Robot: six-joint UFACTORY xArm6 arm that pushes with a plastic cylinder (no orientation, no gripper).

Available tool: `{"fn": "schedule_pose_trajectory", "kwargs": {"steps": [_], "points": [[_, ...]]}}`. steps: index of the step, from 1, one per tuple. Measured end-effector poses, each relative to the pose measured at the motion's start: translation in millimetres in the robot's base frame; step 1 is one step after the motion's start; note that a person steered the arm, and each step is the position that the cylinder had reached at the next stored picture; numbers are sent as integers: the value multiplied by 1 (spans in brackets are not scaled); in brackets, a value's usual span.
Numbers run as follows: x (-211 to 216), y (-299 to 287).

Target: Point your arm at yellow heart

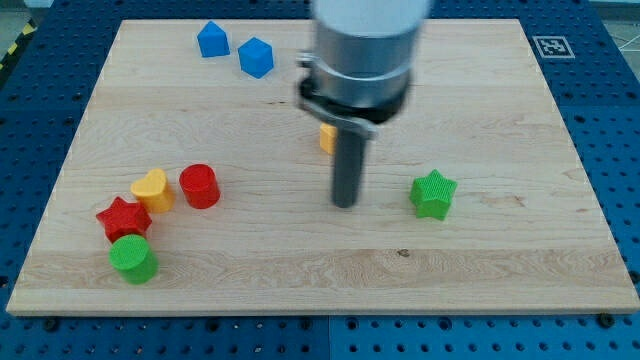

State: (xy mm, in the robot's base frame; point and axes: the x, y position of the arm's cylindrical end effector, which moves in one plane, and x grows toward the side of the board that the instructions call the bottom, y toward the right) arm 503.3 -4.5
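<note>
The wooden board (480, 90) fills most of the view, lying on a blue perforated table (610, 150); a small black-and-white marker tag (553, 46) sits at the board's 1 o'clock corner. Next in size is the arm's grey cylindrical body (365, 50), which hangs over the board's upper middle and ends in a dark rod. The tip (345, 205) rests near the board's centre. The arm carries no fingers, so there is nothing spread, pressed together or pinching.

The green star (433, 194) lies at 3 o'clock from the tip, a little apart, with bare wood between them. An orange-yellow block (327, 138), mostly hidden behind the rod so its shape cannot be told, sits at 12 o'clock from the tip.

The yellow heart (152, 189) is well apart from the tip, at about 9 o'clock, in the board's lower left. Its pointed end appears to aim toward 10 o'clock and its lobes toward 4 o'clock, so its long axis runs along that diagonal, though this is hard to read. The red cylinder (200, 186) stands just beside it at 3 o'clock; the red star (123, 218) touches it at 7 o'clock, and the green cylinder (134, 259) sits below that, near the board's bottom edge.

Open board stretches between the tip and the red cylinder. Two blue blocks, one house-shaped (212, 40) and one cube-like (256, 57), lie near the top edge at 11 o'clock.
</note>
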Motion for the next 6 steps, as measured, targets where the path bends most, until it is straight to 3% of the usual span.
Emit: {"fn": "schedule_pose_trajectory", "kwargs": {"steps": [2, 3, 4, 5, 6], "points": [[-52, -134], [-64, -212], [-49, -275], [-20, -261], [-15, -195]]}}
